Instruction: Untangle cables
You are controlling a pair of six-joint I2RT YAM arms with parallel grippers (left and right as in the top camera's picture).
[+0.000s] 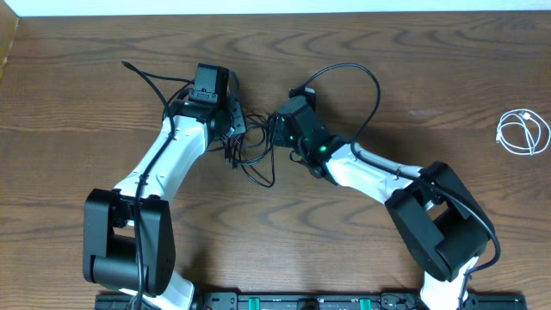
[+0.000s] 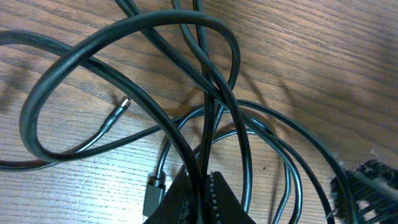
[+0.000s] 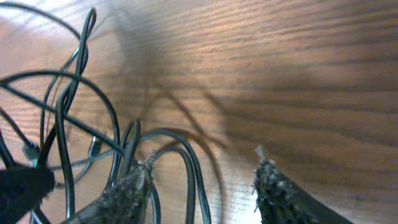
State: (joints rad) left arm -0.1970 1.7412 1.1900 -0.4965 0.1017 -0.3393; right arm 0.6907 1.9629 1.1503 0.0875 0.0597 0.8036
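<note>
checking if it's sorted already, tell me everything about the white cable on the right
The white cable is a thin, smooth-looking cord wound into a few loose overlapping loops. It lies flat on the wooden table near the right edge, well apart from the tangled black cables. Only the table touches it. Its plug ends are too small to make out.

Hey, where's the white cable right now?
In the overhead view, the white cable lies coiled near the right edge of the table, well apart from the black cables tangled at centre.
</note>
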